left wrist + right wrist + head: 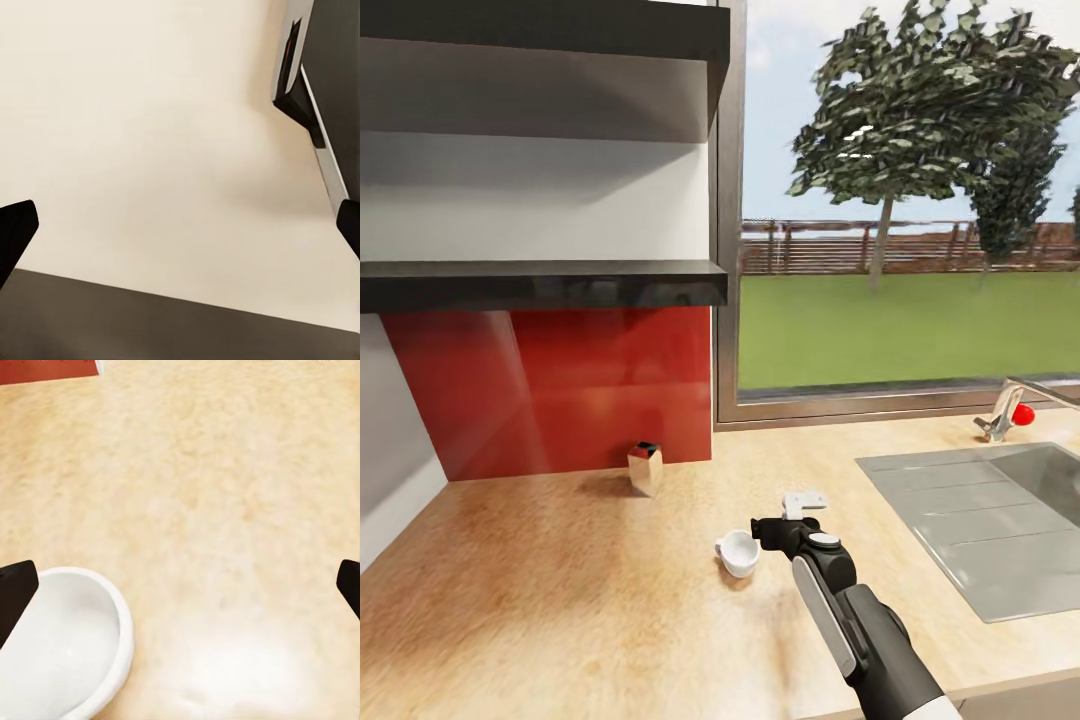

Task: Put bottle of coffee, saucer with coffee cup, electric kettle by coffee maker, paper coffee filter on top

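One white cup [738,552] is seen on the wooden counter [560,580], left of the sink [980,520]. The right gripper [180,585] is held wide open just beside it, with the cup [64,649] against one fingertip [15,596].

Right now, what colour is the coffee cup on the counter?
White. The coffee cup shows best in the head view, lying on the wooden counter.
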